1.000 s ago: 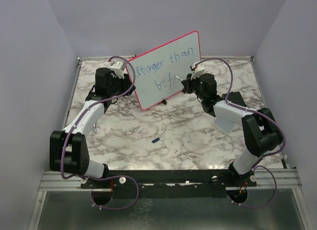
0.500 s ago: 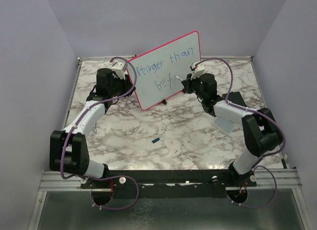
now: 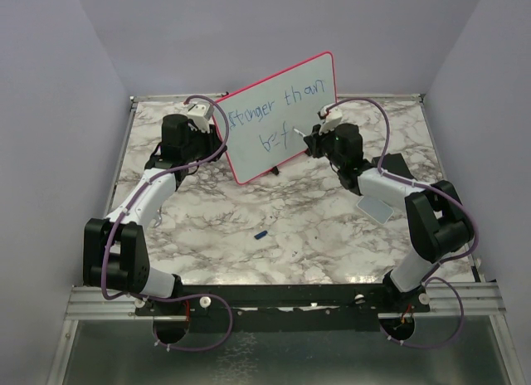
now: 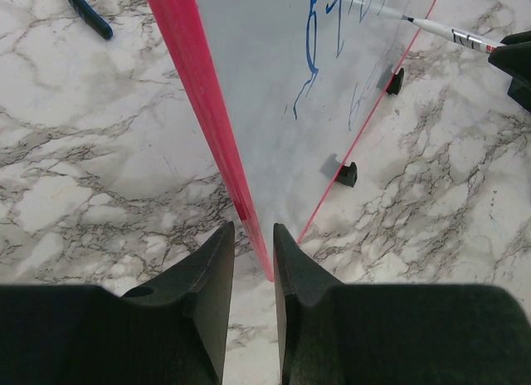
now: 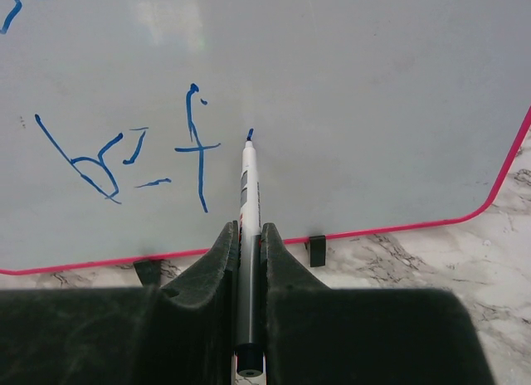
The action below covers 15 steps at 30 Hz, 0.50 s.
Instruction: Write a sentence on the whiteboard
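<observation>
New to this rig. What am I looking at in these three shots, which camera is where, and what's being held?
Two robot arms are bolted at the near edge of a marble table. The overhead view looks down from behind them. The other two views come from a camera on each wrist, so each shows its own fingers. The right gripper is shut on a marker, its tip at the whiteboard standing on the table. The sentence, in blue, reads "Stronger than" plus a few marks below. The left gripper straddles the board's red edge; I cannot tell whether it pinches it. Also on the table are a small blue piece and a grey pad.
</observation>
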Each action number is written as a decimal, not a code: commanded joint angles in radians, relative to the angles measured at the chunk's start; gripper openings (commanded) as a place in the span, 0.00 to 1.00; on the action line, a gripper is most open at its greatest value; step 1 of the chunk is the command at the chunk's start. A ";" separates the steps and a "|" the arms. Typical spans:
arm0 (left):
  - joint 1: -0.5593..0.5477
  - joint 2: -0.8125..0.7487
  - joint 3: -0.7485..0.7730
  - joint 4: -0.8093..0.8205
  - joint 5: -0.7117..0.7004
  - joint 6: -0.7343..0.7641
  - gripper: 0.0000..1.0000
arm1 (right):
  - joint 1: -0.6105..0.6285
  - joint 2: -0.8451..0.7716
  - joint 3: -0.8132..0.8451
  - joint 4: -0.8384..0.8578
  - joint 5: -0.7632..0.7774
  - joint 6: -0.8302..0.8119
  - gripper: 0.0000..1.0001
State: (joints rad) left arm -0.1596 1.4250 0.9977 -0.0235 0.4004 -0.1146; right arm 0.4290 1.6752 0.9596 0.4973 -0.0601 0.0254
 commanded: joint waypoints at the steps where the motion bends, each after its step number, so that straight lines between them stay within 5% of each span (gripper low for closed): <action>1: -0.006 -0.022 -0.013 0.020 0.018 0.010 0.26 | 0.006 0.010 -0.021 -0.029 0.001 -0.003 0.01; 15: -0.007 -0.026 -0.013 0.020 0.017 0.012 0.25 | 0.006 0.008 -0.018 -0.031 0.107 0.001 0.01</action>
State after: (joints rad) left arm -0.1596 1.4246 0.9977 -0.0235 0.4004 -0.1146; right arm 0.4309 1.6752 0.9539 0.4747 -0.0238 0.0257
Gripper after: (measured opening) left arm 0.254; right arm 0.106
